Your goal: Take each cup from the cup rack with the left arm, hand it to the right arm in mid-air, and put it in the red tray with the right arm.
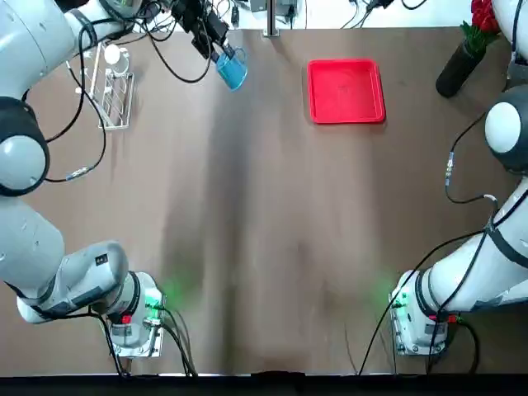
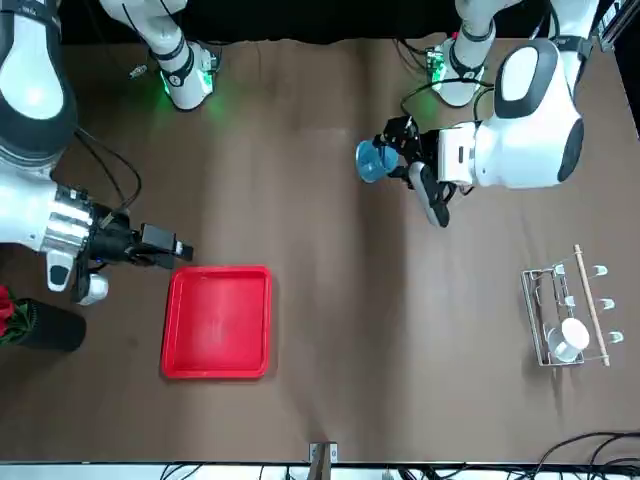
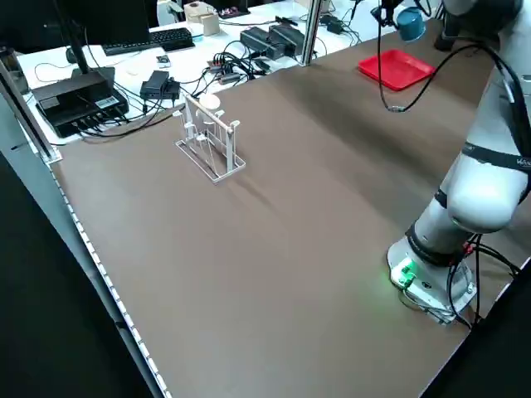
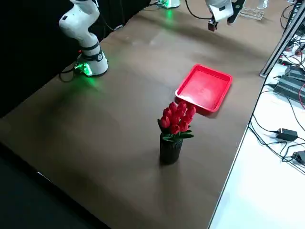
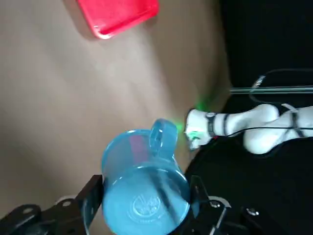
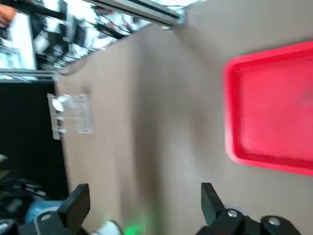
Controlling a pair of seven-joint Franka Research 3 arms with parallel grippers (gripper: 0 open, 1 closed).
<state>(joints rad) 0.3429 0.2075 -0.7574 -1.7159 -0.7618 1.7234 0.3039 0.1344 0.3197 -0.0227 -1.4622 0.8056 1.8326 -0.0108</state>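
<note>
Aloft, left gripper (image 5: 142,205) clamps blue cup (image 5: 142,186).

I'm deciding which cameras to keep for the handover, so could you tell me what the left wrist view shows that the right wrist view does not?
Only the left wrist view shows the blue cup clearly, clamped between the left gripper fingers, handle toward the red tray. Only the right wrist view shows the cup rack with the white cup on it, and the open, empty right gripper. Both show the brown table and the red tray with nothing in it.
</note>
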